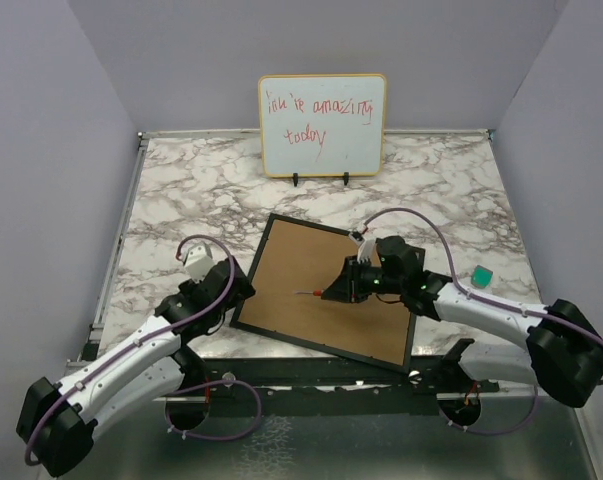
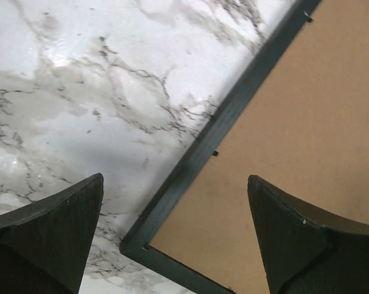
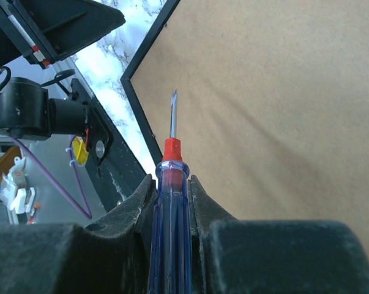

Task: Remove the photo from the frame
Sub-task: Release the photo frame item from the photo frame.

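Observation:
The black frame (image 1: 249, 282) lies face down on the marble table, its brown back panel (image 1: 321, 300) up. The photo is hidden under that panel. My left gripper (image 1: 237, 290) hovers over the frame's near-left corner (image 2: 135, 245) and stands open (image 2: 175, 193); one finger (image 2: 55, 233) is above the marble, the other (image 2: 306, 233) above the panel. My right gripper (image 1: 343, 284) is over the panel's middle, shut (image 3: 171, 181) on a blue-handled screwdriver (image 3: 172, 160). Its blade (image 3: 173, 113) points toward the frame's left edge (image 3: 141, 122), above the panel.
A whiteboard (image 1: 322, 124) with red handwriting stands on a small stand at the back. A small green object (image 1: 482, 273) lies at the right, beyond the right arm. The frame's near-right corner (image 1: 409, 368) overhangs the table's front edge.

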### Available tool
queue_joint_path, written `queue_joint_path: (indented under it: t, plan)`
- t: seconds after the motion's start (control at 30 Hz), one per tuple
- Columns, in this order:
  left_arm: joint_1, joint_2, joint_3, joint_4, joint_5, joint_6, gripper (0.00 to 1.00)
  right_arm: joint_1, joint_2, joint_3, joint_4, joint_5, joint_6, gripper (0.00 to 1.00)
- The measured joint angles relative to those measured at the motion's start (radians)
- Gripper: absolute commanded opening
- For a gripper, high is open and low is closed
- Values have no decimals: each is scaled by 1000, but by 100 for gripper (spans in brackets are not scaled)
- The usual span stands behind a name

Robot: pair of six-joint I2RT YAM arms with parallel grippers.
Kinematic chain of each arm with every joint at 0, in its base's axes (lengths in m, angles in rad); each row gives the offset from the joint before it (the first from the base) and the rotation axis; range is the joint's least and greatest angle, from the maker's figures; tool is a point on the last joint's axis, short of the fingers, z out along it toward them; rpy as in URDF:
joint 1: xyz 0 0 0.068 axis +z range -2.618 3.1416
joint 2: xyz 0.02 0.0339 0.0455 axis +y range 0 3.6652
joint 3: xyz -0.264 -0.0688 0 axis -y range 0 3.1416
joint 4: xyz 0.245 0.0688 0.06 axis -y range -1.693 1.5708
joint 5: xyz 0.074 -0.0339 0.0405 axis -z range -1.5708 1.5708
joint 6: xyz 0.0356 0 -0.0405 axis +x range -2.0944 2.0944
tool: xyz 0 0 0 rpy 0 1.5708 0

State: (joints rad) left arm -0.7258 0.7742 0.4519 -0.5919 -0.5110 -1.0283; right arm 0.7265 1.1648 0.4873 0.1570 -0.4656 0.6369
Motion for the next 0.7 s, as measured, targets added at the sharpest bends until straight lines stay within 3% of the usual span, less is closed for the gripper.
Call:
queue_joint_path:
  t: [0.2, 0.4, 0.53, 0.7]
  plan:
    - [137, -29, -80, 37, 58, 6, 99, 92, 117, 55, 80, 85, -7, 1]
    - [156, 13, -100, 59, 107, 6, 98, 139, 221, 88, 141, 129, 0, 1]
    - [164, -2, -113, 74, 114, -9, 88, 158, 303, 121, 177, 134, 22, 1]
    - [169, -68, -137, 74, 125, -26, 85, 178, 389, 165, 210, 150, 71, 1]
